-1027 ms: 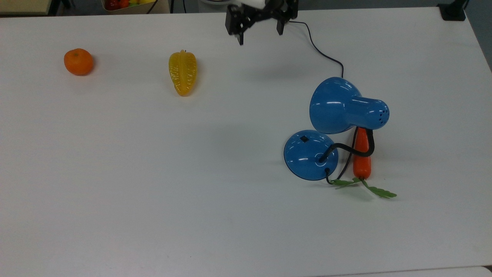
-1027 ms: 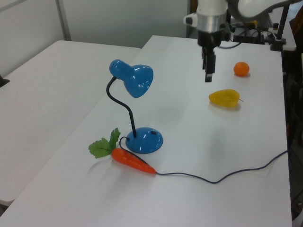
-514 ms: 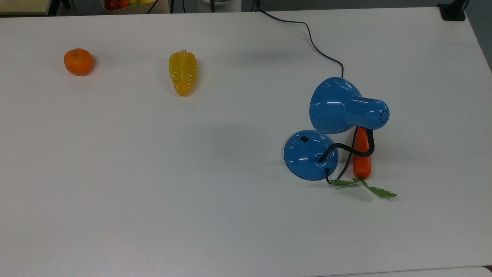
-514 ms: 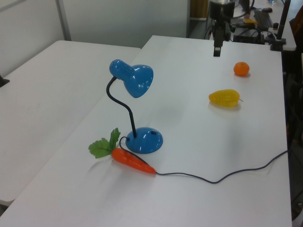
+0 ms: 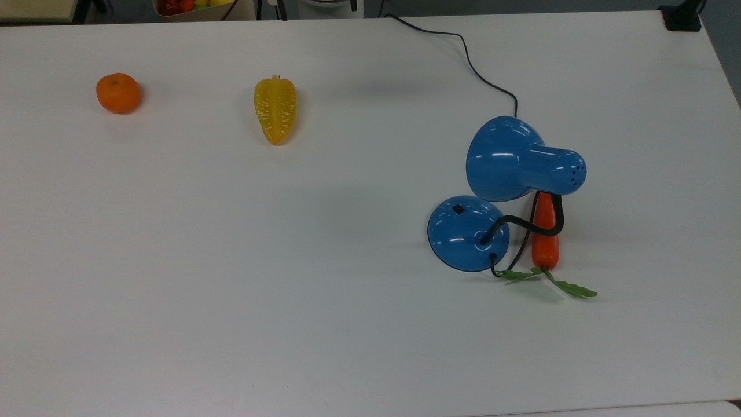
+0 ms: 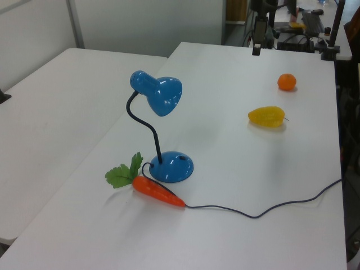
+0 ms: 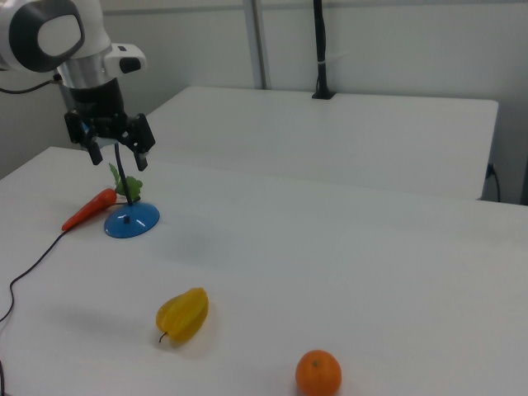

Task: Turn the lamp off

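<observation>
Lamp: the blue desk lamp [image 5: 480, 220] stands on the white table [image 5: 231, 278], toward the top view's right edge and about midway between the far and near edges. Its bell shade [image 5: 509, 159] hangs out over the base on a black bendy neck.
Switch: a small black switch [image 5: 458, 209] sits on the domed base [image 6: 171, 166], on the side away from the neck.
Cord: the black cord [image 5: 480, 72] runs from the base off the top view's far edge.
Gripper: the gripper [image 7: 115, 151] hangs high in the air with its two fingers spread apart and nothing between them. In the left view it sits up at the table's far end, well apart from the lamp.
Other things: a toy carrot [image 5: 545, 234] lies just beside the base. A yellow starfruit [image 5: 275, 110] and an orange [image 5: 118, 92] lie toward the top view's far left corner.
Step in hand: no glow shows under the shade, so the lamp looks off and the press probably done.
Next move: if the switch is not yet thrown, travel across, descend above the base and press it with one fingertip, clear of the overhanging shade.
</observation>
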Controlling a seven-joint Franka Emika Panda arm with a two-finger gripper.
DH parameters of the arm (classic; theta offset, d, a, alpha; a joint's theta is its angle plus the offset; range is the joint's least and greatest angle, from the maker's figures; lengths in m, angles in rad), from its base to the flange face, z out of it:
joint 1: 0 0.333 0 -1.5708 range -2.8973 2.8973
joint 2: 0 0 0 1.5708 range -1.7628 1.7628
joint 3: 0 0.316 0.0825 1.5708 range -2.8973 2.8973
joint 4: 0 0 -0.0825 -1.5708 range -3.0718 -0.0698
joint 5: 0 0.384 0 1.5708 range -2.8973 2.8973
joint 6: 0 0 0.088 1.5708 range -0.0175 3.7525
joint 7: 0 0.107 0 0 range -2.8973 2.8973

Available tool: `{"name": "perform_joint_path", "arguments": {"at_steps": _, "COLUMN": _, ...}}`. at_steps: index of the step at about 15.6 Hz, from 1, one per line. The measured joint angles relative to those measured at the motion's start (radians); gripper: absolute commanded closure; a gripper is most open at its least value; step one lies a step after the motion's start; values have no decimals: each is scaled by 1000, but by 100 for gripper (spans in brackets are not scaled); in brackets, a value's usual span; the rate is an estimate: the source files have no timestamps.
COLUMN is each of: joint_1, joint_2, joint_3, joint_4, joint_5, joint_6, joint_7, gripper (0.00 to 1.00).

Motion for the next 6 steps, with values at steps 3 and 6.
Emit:
{"name": "perform_joint_path", "arguments": {"at_steps": 3, "joint_1": 0, "joint_2": 2, "joint_3": -22, "joint_4": 0, "joint_5": 0, "joint_6": 36, "joint_7": -38, "gripper": 0}}
{"name": "perform_joint_path", "arguments": {"at_steps": 6, "joint_1": 2, "joint_2": 2, "joint_3": -23, "joint_4": 1, "joint_5": 0, "joint_6": 36, "joint_7": -38, "gripper": 0}}
